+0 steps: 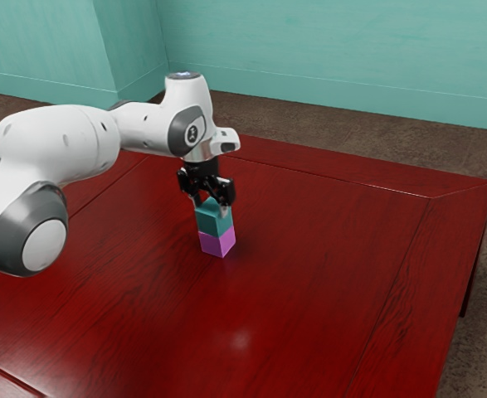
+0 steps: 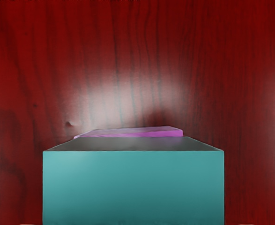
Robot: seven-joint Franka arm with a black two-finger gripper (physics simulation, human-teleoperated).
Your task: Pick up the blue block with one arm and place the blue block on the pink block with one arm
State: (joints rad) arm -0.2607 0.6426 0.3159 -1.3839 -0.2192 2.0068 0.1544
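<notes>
Blue block (image 1: 212,220) on pink block (image 1: 216,243), pincer (image 1: 214,201) open, clear of its sides.

Colours noted: blue block (image 1: 211,220) reads plain teal; pink block (image 1: 217,244) pink-violet, plain. The table (image 1: 334,274) is deep red with dark wood grain. The gripper (image 1: 212,201) black; arm (image 1: 52,145) white, grey joints. Walls (image 1: 351,41) turquoise.
</notes>
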